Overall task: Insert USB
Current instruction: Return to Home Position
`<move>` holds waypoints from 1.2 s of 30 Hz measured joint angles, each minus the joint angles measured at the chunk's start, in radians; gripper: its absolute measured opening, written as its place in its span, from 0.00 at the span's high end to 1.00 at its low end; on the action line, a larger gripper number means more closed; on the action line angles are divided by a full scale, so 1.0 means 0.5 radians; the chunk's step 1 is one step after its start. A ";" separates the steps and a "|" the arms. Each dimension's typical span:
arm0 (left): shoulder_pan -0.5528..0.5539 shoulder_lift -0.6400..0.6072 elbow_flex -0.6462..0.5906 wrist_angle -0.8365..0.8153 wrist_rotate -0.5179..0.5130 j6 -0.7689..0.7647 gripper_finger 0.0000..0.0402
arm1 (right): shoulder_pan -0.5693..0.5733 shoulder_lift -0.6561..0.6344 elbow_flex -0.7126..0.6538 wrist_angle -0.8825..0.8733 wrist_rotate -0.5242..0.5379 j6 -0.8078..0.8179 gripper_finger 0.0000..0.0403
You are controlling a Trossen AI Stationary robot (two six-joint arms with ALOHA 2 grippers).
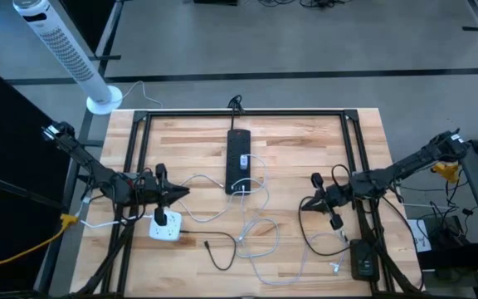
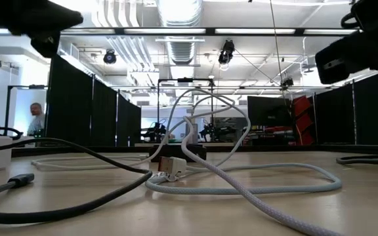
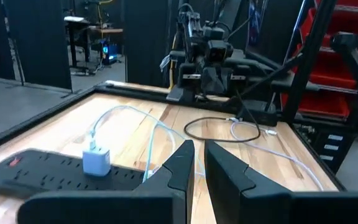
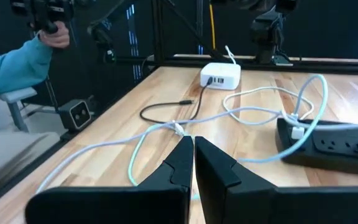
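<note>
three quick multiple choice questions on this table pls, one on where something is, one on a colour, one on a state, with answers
1. Where does the white charger adapter lie?
A. on the power strip
B. on the table beside the left gripper
C. beside the right gripper

2. What colour is the power strip?
A. white
B. red
C. black

3. How is the right gripper?
A. shut and empty
B. clamped on a cable
C. wide open

Answers:
1 B: in the high view the white charger adapter lies on the wood just by the left gripper.
2 C: the power strip at mid-table is black.
3 A: in its wrist view the right gripper has its fingers together with nothing between them.
</note>
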 joint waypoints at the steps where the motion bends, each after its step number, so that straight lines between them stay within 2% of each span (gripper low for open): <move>1: 0.000 -0.037 -0.037 0.016 -0.001 -0.013 0.94 | 0.000 -0.021 -0.004 -0.035 0.003 0.000 1.00; 11: 0.000 -0.440 -0.382 0.009 -0.001 -0.037 0.94 | -0.002 -0.056 -0.003 -0.097 0.004 -0.017 1.00; 15: 0.000 -0.494 -0.382 -0.188 0.001 -0.102 0.94 | -0.002 -0.019 -0.003 -0.095 0.005 -0.021 1.00; 20: 0.002 -0.465 -0.382 -0.184 0.002 -0.103 0.94 | -0.002 0.030 -0.003 -0.096 0.017 -0.034 1.00; 25: 0.002 -0.428 -0.382 0.060 0.001 0.053 0.94 | -0.003 0.051 -0.003 -0.075 0.197 -0.050 1.00; 28: 0.003 -0.408 -0.382 0.296 0.002 0.246 0.94 | -0.003 0.049 -0.003 -0.006 0.181 -0.044 1.00; 31: 0.004 -0.441 -0.382 0.390 0.001 0.358 0.94 | -0.008 0.041 -0.002 0.058 0.161 -0.013 1.00; 34: -0.001 -0.546 -0.345 0.329 -0.098 0.424 0.94 | -0.021 0.011 -0.002 0.051 0.162 0.018 1.00; 36: -0.002 -0.655 -0.278 0.117 -0.157 0.442 0.94 | -0.020 0.001 -0.002 0.049 0.161 0.039 1.00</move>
